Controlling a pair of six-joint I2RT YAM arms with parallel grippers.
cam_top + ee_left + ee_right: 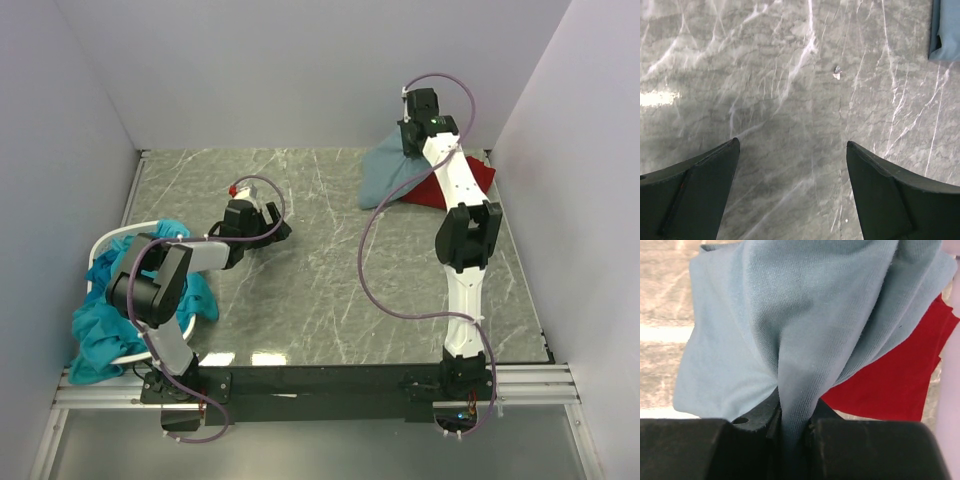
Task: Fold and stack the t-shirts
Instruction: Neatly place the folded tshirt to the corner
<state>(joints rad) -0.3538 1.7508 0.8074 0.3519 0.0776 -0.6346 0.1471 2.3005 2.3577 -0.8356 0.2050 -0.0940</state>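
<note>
A grey-blue t-shirt (390, 172) lies at the far right of the table, partly lifted, over a red t-shirt (450, 186). My right gripper (415, 135) is shut on a pinched fold of the grey-blue shirt (800, 340); the red shirt (895, 380) shows beneath it in the right wrist view. Teal t-shirts (110, 320) are heaped in a white basket (128, 234) at the left. My left gripper (275, 225) is open and empty over bare marble (790, 145), left of the table's middle. A corner of the grey-blue shirt (946, 35) shows in the left wrist view.
The table is grey marble (320, 290) with white walls on three sides. A small white scrap (837, 73) lies on the table ahead of my left gripper. The basket overhangs the table's left edge.
</note>
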